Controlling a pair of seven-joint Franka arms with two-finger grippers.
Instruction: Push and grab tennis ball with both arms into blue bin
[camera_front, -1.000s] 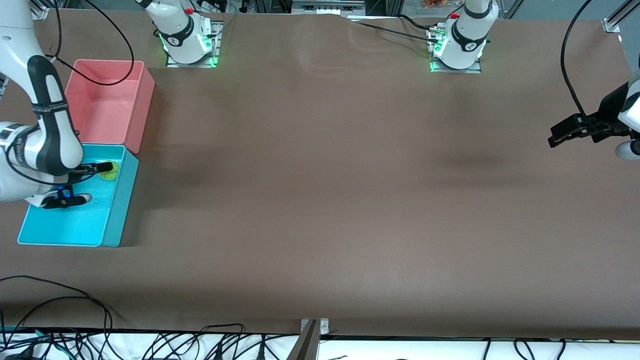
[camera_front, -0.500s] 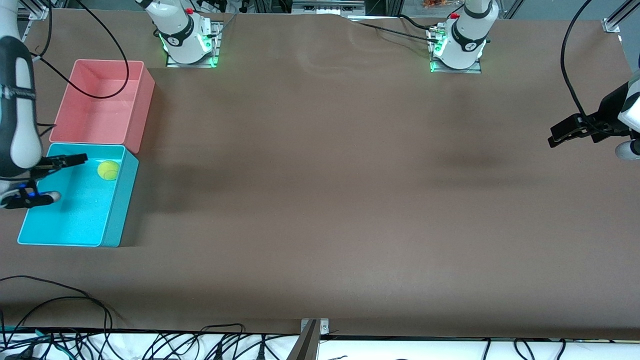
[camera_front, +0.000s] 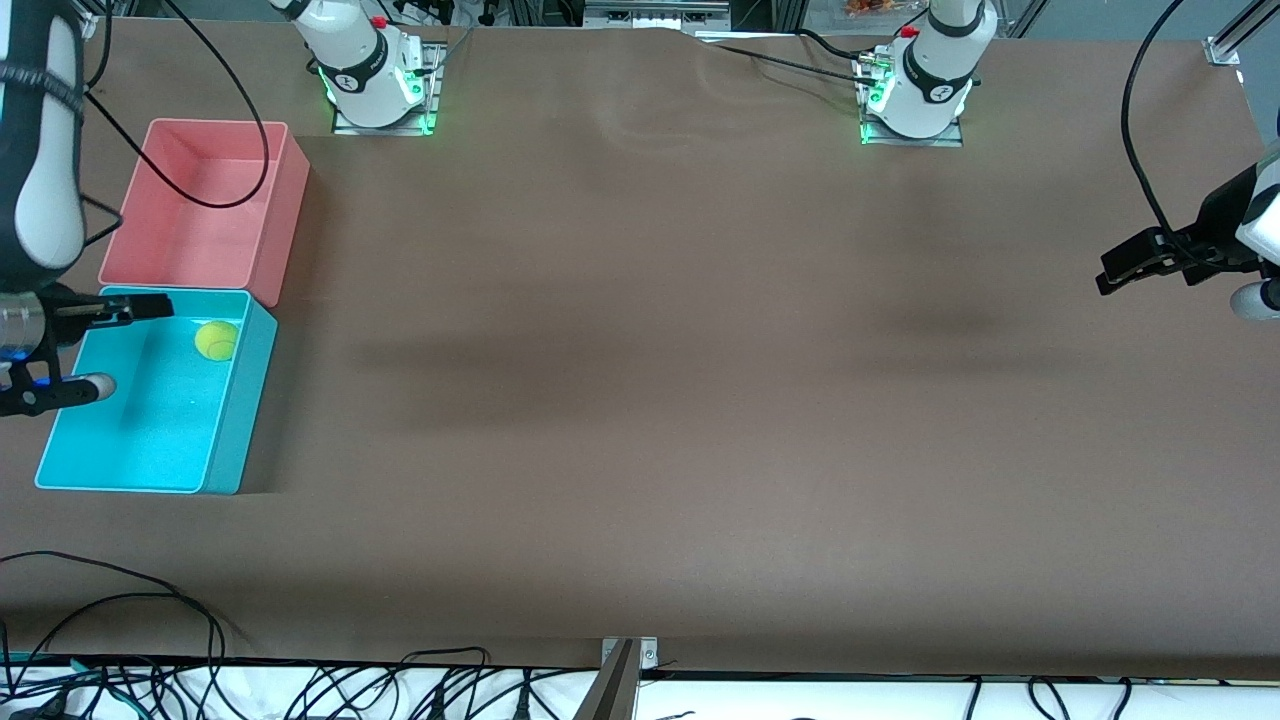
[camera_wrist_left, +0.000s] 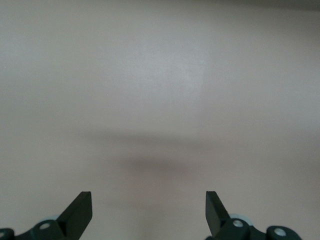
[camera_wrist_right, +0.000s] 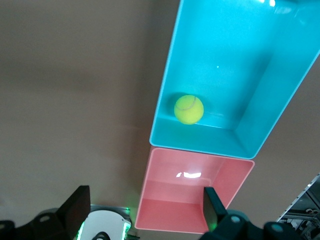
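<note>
With the tennis ball (camera_front: 216, 341) resting in the blue bin (camera_front: 240, 420) near its 1 o'clock corner, the job looks done, so the right gripper (camera_front: 95, 345) hangs empty and spread above it while the left gripper (camera_front: 1135, 263) waits, fingers released, over bare table (camera_front: 650, 400) at 3 o'clock.

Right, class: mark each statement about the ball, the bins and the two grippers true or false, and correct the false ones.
1. The ball lies in the blue bin. True.
2. The right gripper grips the ball. False: it is open and empty, over the blue bin's edge.
3. The pink bin holds a second ball. False: nothing shows in it.
4. The left gripper is open, over bare table at the left arm's end. True.
5. The pink bin is nearer to the front camera than the blue bin. False: it is farther, beside the blue bin.
</note>
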